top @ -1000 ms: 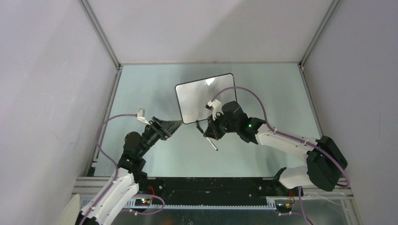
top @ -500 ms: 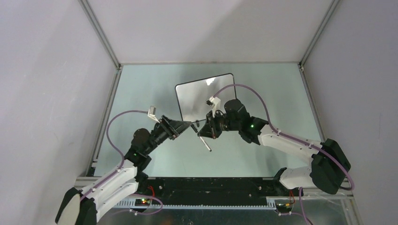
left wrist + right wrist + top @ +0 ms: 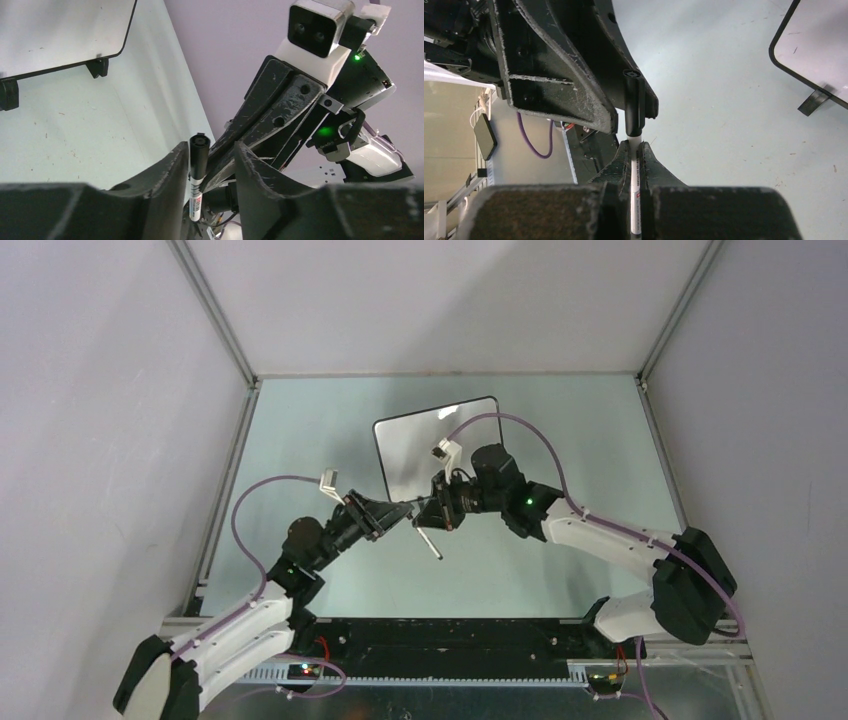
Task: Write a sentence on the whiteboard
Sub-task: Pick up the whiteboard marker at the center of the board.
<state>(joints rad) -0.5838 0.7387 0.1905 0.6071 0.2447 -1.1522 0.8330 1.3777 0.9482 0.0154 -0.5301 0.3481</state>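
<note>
Left claw (image 3: 404,512): jaws stand part-way apart and straddle the cap end of the marker; in the left wrist view (image 3: 210,150) the cap lies close against one finger (image 3: 170,170) with a gap to the other, so nothing is gripped yet.
Marker (image 3: 430,543): a slim pen with a black cap (image 3: 198,149) and a white labelled barrel, bridging the two claws; the cap points into the left claw and the tail juts out behind the right claw.
Right claw (image 3: 433,515): jaws clamped tight on the marker's barrel just behind the cap, as the right wrist view shows (image 3: 635,146).
Whiteboard (image 3: 425,445): stands on its black feet (image 3: 97,67) beyond both claws, near but apart from them, on the far side from the arm bases.
Sentence: no strokes show on the whiteboard's face.
Table (image 3: 580,430): pale green surface carrying the whiteboard.
Step in hand: judged to be a handover, with one claw holding the barrel and the other set around the cap.
Next move: likely calls for the left claw to pinch the cap squarely, then for the right claw to open and let go of the barrel while the left claw holds the cap end.
</note>
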